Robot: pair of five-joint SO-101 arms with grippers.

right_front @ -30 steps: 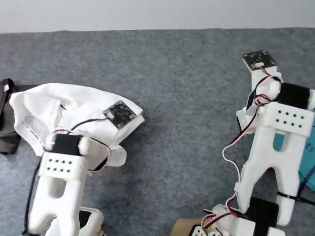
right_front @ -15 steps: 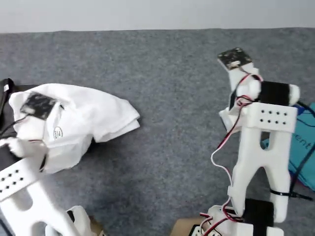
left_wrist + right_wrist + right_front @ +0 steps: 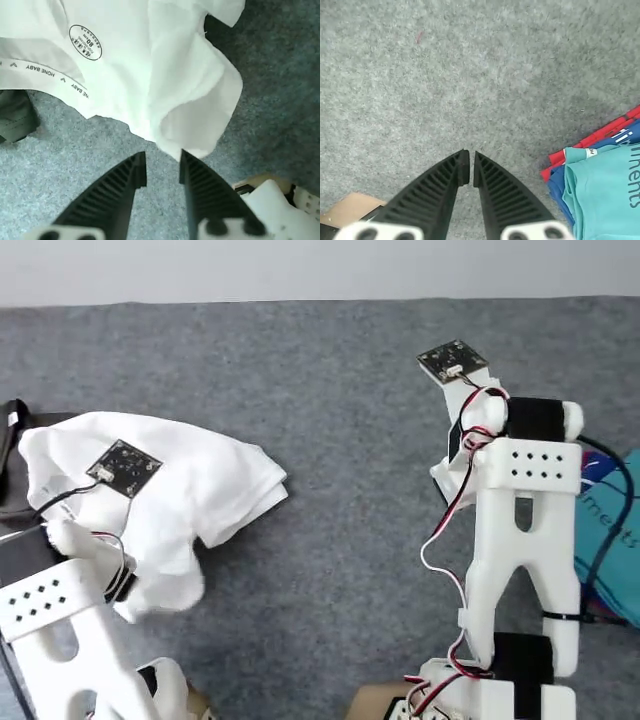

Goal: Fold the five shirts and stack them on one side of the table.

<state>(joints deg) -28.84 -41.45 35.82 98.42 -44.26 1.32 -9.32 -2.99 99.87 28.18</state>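
A crumpled white shirt (image 3: 210, 480) lies at the table's left, its neck label facing up (image 3: 85, 42). My left arm (image 3: 60, 610) hovers over its near side. The left gripper (image 3: 163, 156) is open, with a loose fold of the white shirt (image 3: 195, 120) just beyond its fingertips and grey table between the fingers. A dark shirt (image 3: 15, 495) lies at the far left edge, partly under the white one. Folded teal, blue and red shirts (image 3: 610, 530) are stacked at the right edge. The right gripper (image 3: 471, 156) is shut on nothing above bare table, beside that stack (image 3: 605, 175).
The grey felt table (image 3: 350, 390) has free room across its middle and back. A brown cardboard piece (image 3: 375, 702) sits at the front edge between the arm bases. Red and white wires run along the right arm (image 3: 520, 500).
The left arm swung left and then partly back, and the white shirt bunched up with a flap now drooping toward the front. The right arm shifted left, away from the stack.
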